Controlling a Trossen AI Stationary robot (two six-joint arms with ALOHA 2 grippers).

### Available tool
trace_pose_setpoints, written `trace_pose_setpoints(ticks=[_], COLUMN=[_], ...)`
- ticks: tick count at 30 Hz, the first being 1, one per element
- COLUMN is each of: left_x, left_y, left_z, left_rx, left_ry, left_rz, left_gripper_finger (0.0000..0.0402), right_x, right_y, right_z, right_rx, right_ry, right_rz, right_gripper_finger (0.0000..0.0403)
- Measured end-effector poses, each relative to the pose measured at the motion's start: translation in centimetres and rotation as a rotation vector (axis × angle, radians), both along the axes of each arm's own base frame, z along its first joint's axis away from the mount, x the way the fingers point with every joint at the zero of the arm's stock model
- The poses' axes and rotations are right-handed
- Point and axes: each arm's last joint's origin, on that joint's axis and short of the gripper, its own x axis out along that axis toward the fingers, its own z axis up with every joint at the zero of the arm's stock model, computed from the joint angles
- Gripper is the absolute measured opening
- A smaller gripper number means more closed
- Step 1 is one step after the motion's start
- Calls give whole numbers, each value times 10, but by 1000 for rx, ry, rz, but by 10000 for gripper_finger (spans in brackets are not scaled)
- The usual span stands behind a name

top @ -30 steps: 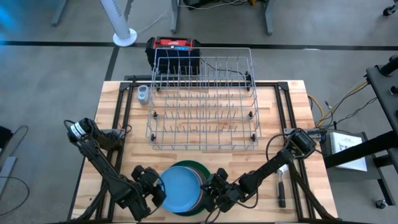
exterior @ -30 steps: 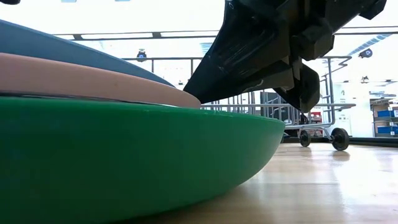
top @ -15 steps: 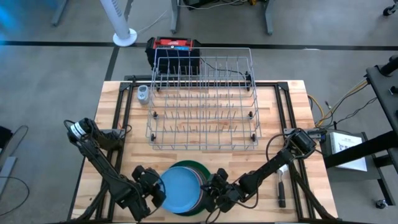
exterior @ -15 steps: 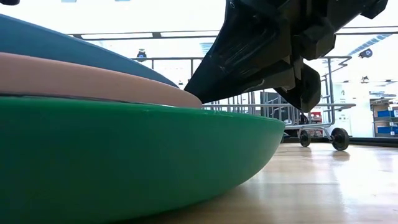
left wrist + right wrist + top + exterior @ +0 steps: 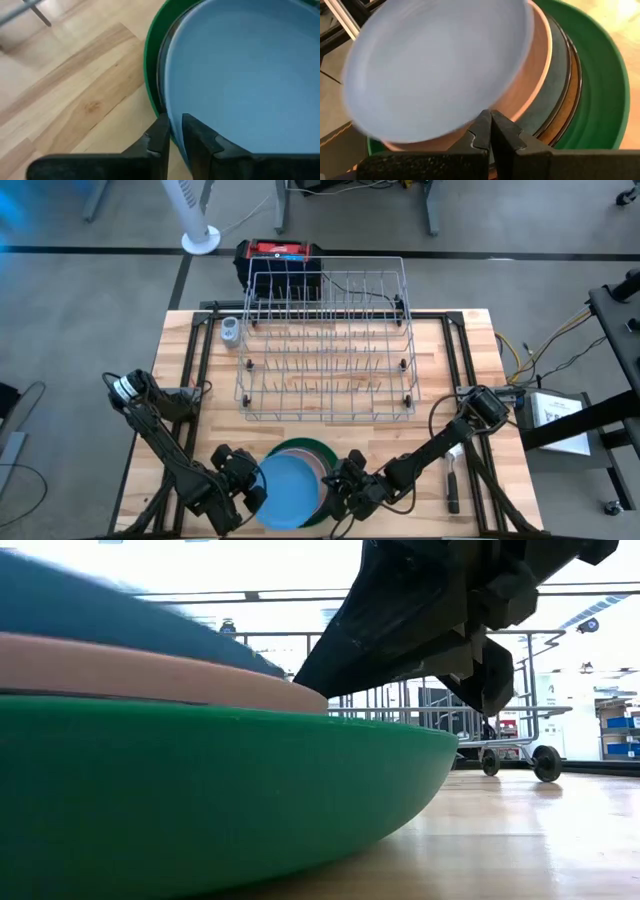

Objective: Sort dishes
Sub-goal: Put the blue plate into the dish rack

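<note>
A stack of dishes sits near the table's front edge: a green plate at the bottom, darker rims above it, then a pink plate and a light blue plate on top. The blue one sits shifted left and tilted, its left side raised. My left gripper is at the stack's left side, shut on the blue plate. At the stack's right side my right gripper is shut, its tips on the pink plate. My left gripper pinches the blue plate's left rim between its two fingers, one finger over the rim's inner face and one outside it. The fingers slant down from the table's left. The plate's held side is raised; its right side lies on the pink plate. My right gripper rests its shut fingertips on the pink plate's right rim, slanting down from the table's right. The pink plate lies flat in the stack under them.
A grey wire rack fills the table's middle and far part. A brush lies near the right edge beside my right arm. A small grey object stands at the far left. Bare wood lies right of the stack.
My left gripper has shut on the blue plate's left rim. The blue plate has slid toward the table's left and its left side has tipped up, uncovering the pink plate's right part. The other plates have stayed put.
</note>
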Motion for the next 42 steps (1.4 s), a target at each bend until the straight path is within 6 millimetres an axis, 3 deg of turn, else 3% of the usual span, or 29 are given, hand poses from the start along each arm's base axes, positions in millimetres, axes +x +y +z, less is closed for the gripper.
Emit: trace_pose_setpoints(ticks=[13,24,33,42], left_x=[7,4,6,6], left_y=[-7,-9,-13,-13], left_z=[36,21,11,11], left_rx=[62,1,16,17], left_ry=[-17,95,127,123], left_rz=[-75,-34,-32,-32], left_gripper_finger=[36,36,36,36], right_x=[-3,-6,-17,-25], right_y=[1,1,6,8], right_z=[9,11,34,22], right_rx=[7,11,35,73], right_ry=[-13,7,-19,66], right_rz=[6,8,25,-19], right_gripper_finger=[0,0,0,0])
